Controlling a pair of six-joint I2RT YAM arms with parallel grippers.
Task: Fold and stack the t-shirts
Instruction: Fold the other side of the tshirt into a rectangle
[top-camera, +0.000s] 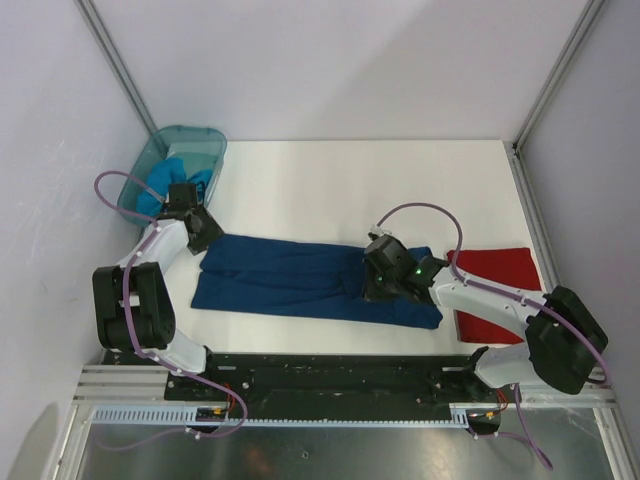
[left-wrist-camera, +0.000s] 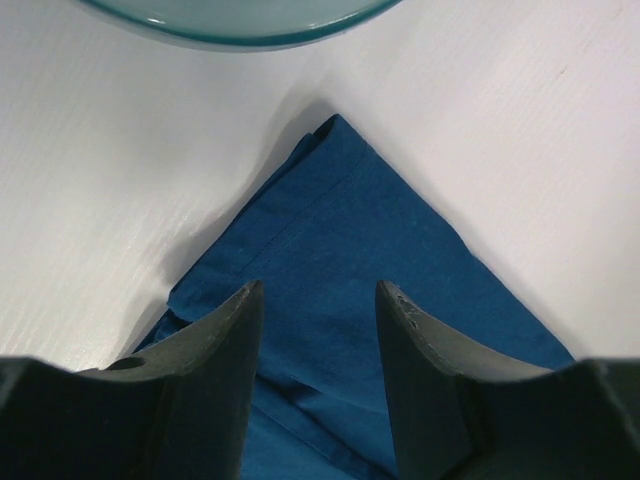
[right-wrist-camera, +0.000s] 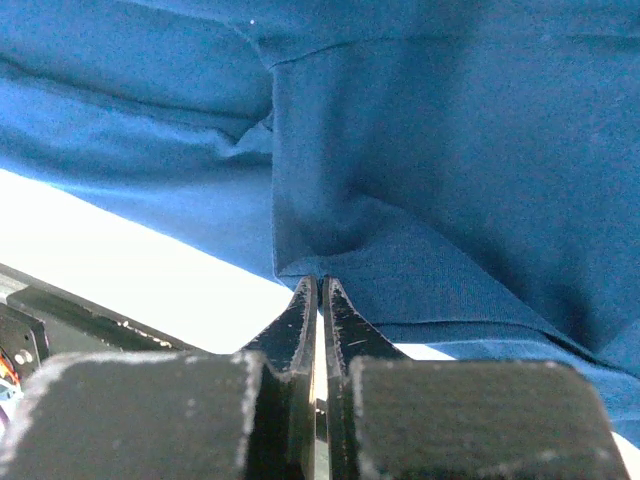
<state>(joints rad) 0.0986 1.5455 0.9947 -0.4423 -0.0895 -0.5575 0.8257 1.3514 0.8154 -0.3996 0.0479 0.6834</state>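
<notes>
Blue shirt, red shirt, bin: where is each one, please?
blue shirt (top-camera: 300, 275), top view, middle of the cloth
red shirt (top-camera: 495, 265), top view, far uncovered half
bin (top-camera: 192, 129), top view, far rim

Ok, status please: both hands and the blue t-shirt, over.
Left hand open, over a corner of blue t-shirt. Right hand shut on a fold of it. Red t-shirt folded at right; nothing blocking.

White table (top-camera: 330, 180): blue shirt (top-camera: 290, 275), red shirt (top-camera: 495, 268), teal bin (top-camera: 196, 131).
</notes>
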